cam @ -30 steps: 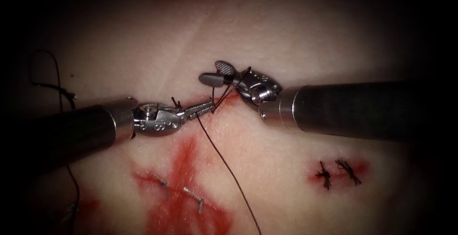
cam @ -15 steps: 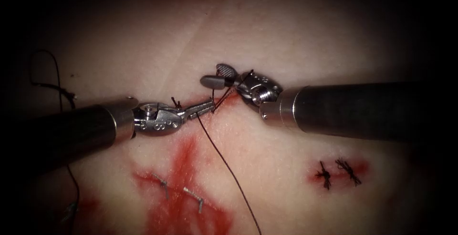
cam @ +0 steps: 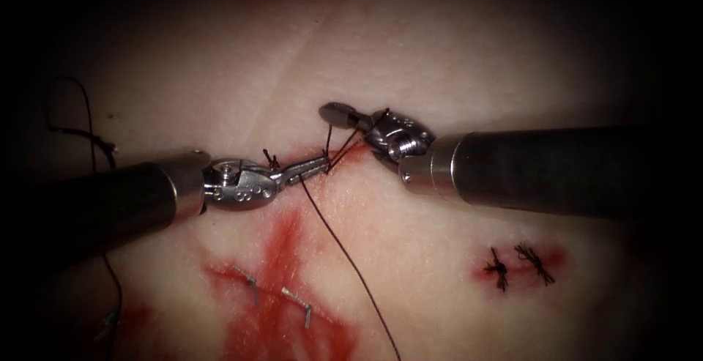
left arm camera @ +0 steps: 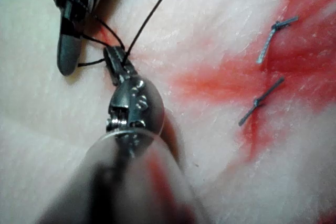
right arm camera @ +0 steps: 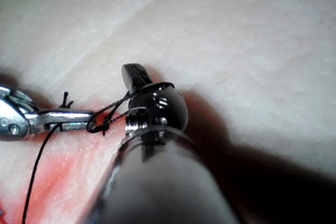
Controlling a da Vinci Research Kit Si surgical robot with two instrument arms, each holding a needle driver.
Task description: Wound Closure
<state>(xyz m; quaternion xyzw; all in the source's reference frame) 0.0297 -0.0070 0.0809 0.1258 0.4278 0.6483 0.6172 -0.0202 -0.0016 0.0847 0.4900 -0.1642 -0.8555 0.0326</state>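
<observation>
On the pale tissue point(cam: 410, 53), my left tool point(cam: 316, 163) lies at the left end of the short red cut point(cam: 353, 151), jaws shut on the dark thread point(cam: 351, 258) beside a small knot point(cam: 327, 166). The long thread runs from there down toward the near edge. My right tool point(cam: 333, 113) comes in over the right side of the cut, its jaws shut on the short strands rising from the knot. In the left wrist view the left tool point(left arm camera: 116, 59) grips thread next to the right tool point(left arm camera: 67, 59). The right wrist view has the right tool point(right arm camera: 134, 74) with a loop of thread point(right arm camera: 107, 116) around its wrist joint.
Two finished dark knots point(cam: 500, 267) point(cam: 534, 262) sit in a red patch at the right. Grey staple-like pieces point(cam: 296, 304) point(cam: 249, 280) lie in red fluid point(cam: 282, 247) near the front left. Loose thread point(cam: 88, 134) curls at the far left.
The right tool's jaws stood wide open over the strands above the knot; they have now shut on them. The left tool has kept its hold and place.
</observation>
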